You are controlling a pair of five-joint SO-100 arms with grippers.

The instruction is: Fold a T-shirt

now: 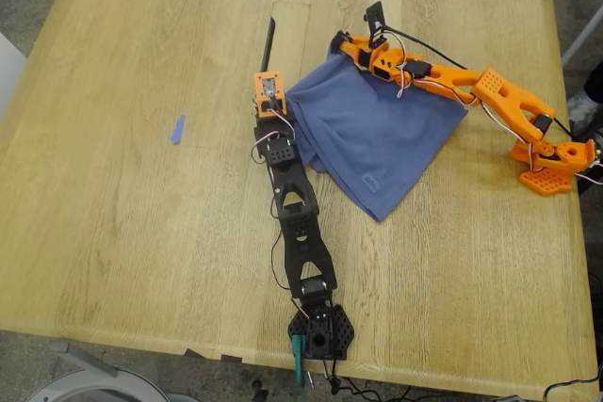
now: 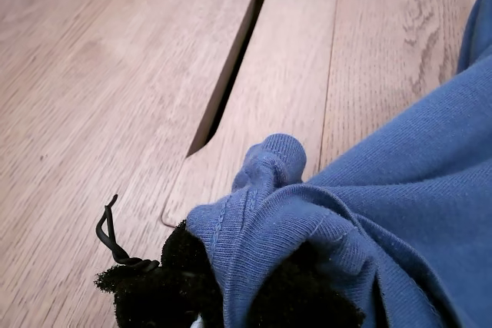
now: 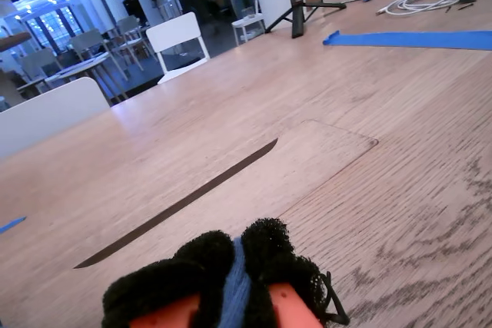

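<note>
my first gripper (image 1: 271,93), on the black arm with the orange wrist, is clamped on a bunched hem of the slate-blue cotton t-shirt (image 1: 377,138); in the first wrist view the ribbed edge (image 2: 261,213) wraps over the black padded jaws. my second gripper (image 1: 350,46), on the orange arm, pinches a thin fold of the same cloth (image 3: 238,289) between its fuzzy black pads. the shirt lies near the middle of the pale oak table (image 1: 141,185), already doubled into a rough four-sided shape, its upper edge held between the two grippers beside the rectangular cable-slot panel (image 1: 287,30).

judgement: the step is carrying this held edge over for another fold. both grips should travel together at equal height, keeping the edge taut so it does not sag or bunch, then lower flat before letting go.

the shirt's long axis runs from the held edge down to the free corner (image 1: 377,214) toward the exterior view's lower right; the print is hidden

a small blue scrap (image 1: 177,129) lies well apart
</note>
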